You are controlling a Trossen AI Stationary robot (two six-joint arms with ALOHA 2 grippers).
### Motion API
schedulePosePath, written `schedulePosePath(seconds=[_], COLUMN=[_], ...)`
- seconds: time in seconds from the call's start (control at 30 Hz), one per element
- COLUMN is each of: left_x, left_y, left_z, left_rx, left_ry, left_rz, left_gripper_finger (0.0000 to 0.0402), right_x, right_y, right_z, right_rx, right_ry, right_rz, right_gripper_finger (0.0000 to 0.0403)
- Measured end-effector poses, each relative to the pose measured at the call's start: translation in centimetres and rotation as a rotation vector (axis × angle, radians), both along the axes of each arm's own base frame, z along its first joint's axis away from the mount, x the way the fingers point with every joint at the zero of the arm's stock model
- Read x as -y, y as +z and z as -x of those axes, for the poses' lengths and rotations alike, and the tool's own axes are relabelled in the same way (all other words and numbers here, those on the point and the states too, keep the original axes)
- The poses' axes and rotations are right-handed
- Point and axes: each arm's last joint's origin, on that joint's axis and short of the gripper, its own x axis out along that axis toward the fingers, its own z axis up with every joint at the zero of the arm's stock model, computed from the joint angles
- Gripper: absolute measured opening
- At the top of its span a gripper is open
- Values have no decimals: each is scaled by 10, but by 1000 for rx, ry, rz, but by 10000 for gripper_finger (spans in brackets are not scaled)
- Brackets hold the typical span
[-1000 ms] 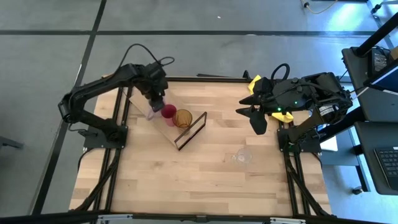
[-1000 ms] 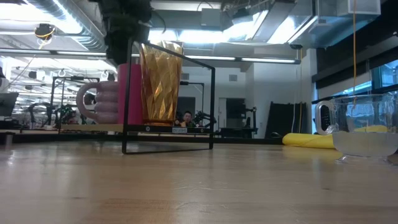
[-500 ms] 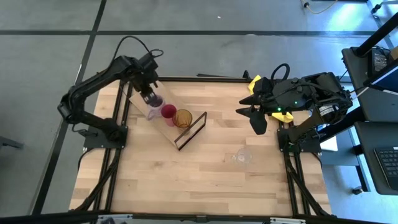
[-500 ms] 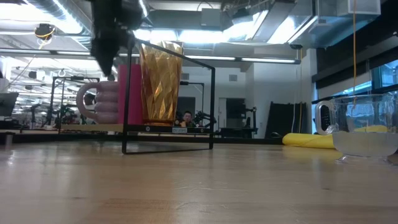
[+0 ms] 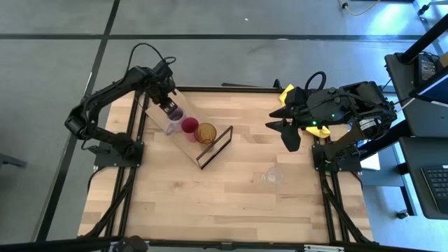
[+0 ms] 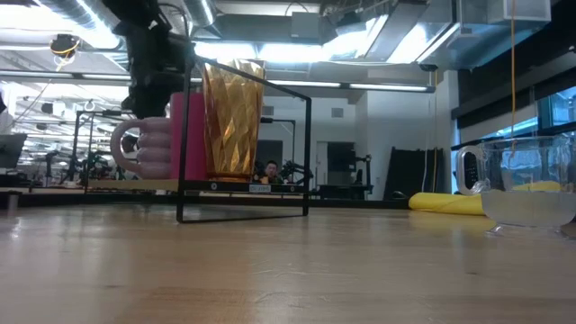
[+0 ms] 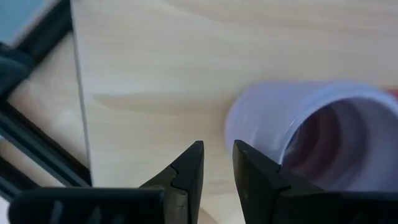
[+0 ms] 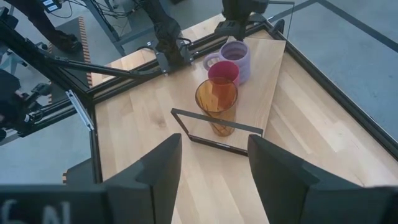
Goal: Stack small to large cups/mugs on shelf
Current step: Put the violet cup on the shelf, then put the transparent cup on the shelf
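Observation:
The purple mug [image 5: 173, 120], the red cup [image 5: 189, 126] and the amber tumbler [image 5: 206, 133] stand upright in a row on the light-brown shelf board [image 5: 198, 151]. The tumbler is nearest the black wire frame [image 5: 217, 145]. My left gripper [image 5: 166, 106] hovers just beyond the mug's far-left side, empty, with a narrow gap between its fingers; its wrist view shows the mug [image 7: 311, 134] beside the gripper [image 7: 217, 152]. The small clear glass [image 5: 273, 175] stands on the table at the right. My right gripper [image 5: 288, 130] waits open above the table's far right.
A yellow cloth [image 6: 445, 202] lies behind the glass [image 6: 531, 193] in the low view. The bare tabletop [image 5: 210, 203] stretches toward the near edge. The arms' black base rails run along the table's left and right sides [image 5: 129, 175].
My left gripper has drawn away from above the purple mug toward the table's far-left corner and then slowed. The mug, the red cup and the tumbler have stayed in place on the board.

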Motion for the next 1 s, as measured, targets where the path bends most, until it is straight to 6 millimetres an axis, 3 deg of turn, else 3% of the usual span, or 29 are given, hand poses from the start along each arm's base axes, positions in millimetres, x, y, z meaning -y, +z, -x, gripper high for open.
schedulePosePath(seconds=[0.47, 0.8, 0.9, 1.0], left_x=[0, -11, -17, -16], left_y=[-5, -5, 5, 32], left_z=[-2, 12, 16, 14], left_rx=[88, -64, -49, 16], left_ry=[-36, 24, 44, 27], left_rz=[42, -76, -96, -104], left_gripper_finger=[80, 80, 80, 80], right_x=[1, 1, 1, 1], right_y=[0, -1, -1, -1], right_z=[0, 1, 1, 1], right_rx=[3, -9, -11, -11], right_ry=[-19, -20, -21, -21], right_rz=[18, 23, 24, 24], right_gripper_finger=[186, 186, 186, 186])
